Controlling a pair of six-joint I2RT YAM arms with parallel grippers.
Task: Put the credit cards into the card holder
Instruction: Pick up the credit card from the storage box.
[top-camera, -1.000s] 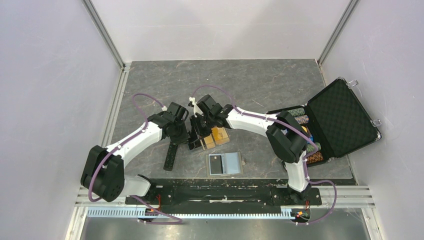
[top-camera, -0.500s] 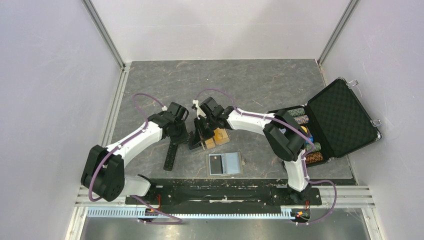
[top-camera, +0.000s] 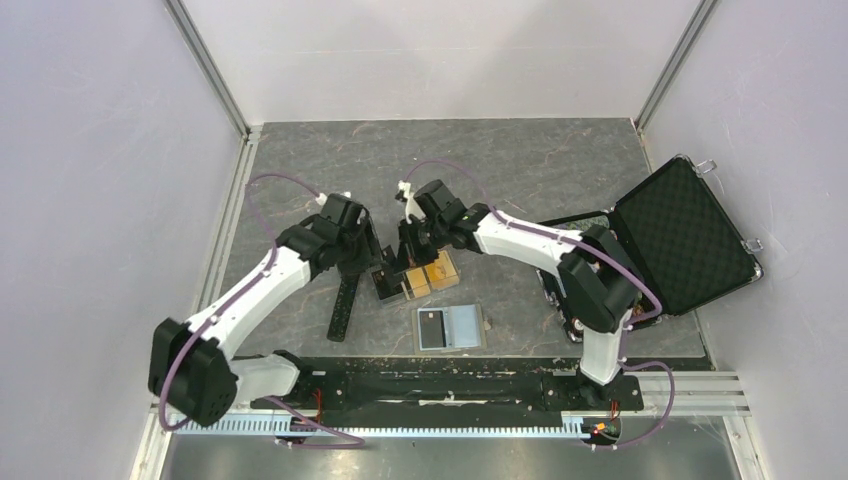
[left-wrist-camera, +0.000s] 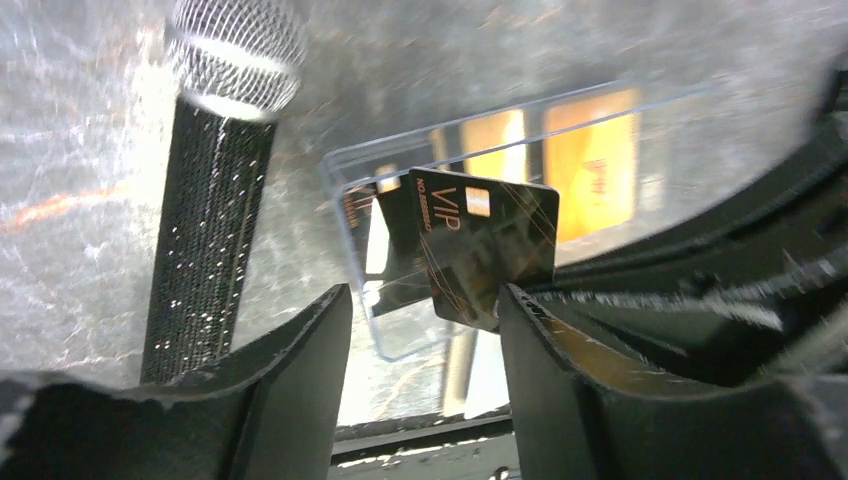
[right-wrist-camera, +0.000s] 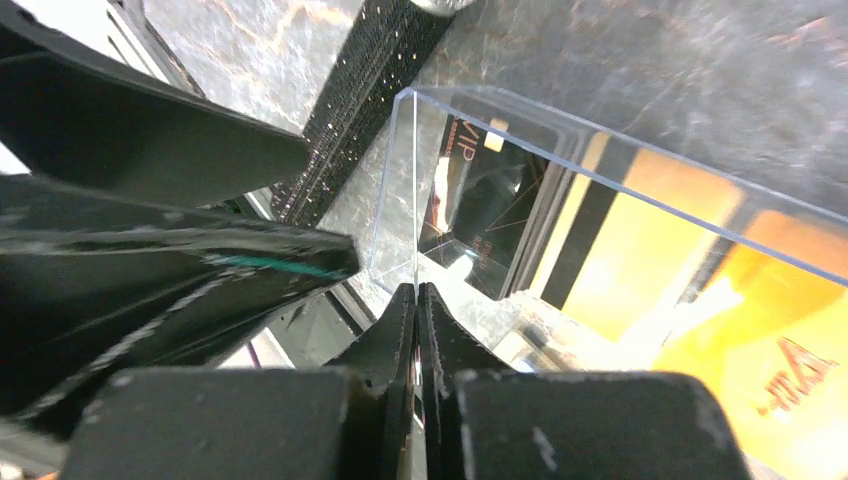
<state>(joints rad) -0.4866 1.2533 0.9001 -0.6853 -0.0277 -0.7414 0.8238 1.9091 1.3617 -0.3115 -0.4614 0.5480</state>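
Two tools crowd the clear box (right-wrist-camera: 480, 110): right tool (right-wrist-camera: 415, 300) clamps the black card (left-wrist-camera: 485, 240) by one edge; left tool (left-wrist-camera: 425, 300), spread, flanks it without gripping.

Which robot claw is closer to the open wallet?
Right. The right gripper, pinching a black card, sits just beyond and left of the card holder; the left gripper is farther left.

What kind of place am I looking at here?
Probably a robotics test cell: a left arm and right arm bolted to one base rail, plain white walls boxing in a grey table, and props such as a chip case.
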